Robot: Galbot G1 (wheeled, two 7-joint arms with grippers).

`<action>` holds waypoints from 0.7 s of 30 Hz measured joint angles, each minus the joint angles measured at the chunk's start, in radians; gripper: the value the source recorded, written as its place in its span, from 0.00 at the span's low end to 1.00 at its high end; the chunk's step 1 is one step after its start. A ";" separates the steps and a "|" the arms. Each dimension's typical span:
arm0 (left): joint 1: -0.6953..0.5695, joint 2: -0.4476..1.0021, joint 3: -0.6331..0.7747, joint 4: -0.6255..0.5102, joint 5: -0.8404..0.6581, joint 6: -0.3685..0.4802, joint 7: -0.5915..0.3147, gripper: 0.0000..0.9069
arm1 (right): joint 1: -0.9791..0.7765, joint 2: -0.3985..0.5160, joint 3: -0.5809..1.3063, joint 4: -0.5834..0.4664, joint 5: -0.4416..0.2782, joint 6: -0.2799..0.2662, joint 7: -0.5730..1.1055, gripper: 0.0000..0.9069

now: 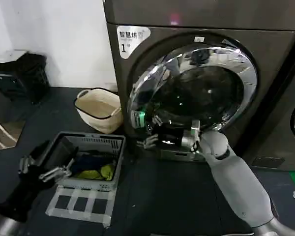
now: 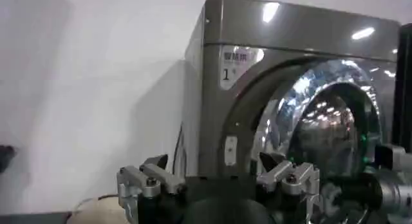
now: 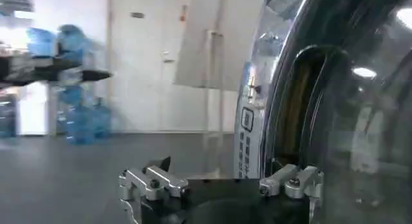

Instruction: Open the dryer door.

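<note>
The dryer (image 1: pixel 152 64), dark grey-brown with a white "1" label, fills the back of the head view. Its dryer door (image 1: pixel 196 88) has a wide chrome rim and dark glass and stands slightly ajar, its left edge lifted off the front. My right gripper (image 1: pixel 150 133) is at the door's lower left rim. In the right wrist view the right gripper (image 3: pixel 222 175) is open, and the door's chrome edge (image 3: pixel 257 103) runs just above and between its fingers. My left gripper (image 1: pixel 46 167) hangs open, parked low at the left over a grey crate, and the left gripper (image 2: pixel 215 174) faces the dryer (image 2: pixel 212 109) from a distance.
A grey crate (image 1: pixel 115 143) holding clothes stands on the dark floor in front of the dryer, with tape marks (image 1: pixel 81 204) before it. A cream basket (image 1: pixel 98 108) sits against the dryer's left side. A black bin (image 1: pixel 19 73) is far left. A neighbouring machine (image 1: pixel 290 123) adjoins on the right.
</note>
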 joint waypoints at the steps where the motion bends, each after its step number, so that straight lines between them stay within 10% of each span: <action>1: -0.006 0.007 -0.007 0.000 -0.014 0.005 -0.001 1.00 | -0.004 -0.004 0.003 0.002 0.000 0.004 -0.015 1.00; 21: -0.204 0.227 -0.032 0.149 -0.257 -0.043 0.109 1.00 | -0.086 -0.083 0.087 0.027 0.029 0.036 -0.312 1.00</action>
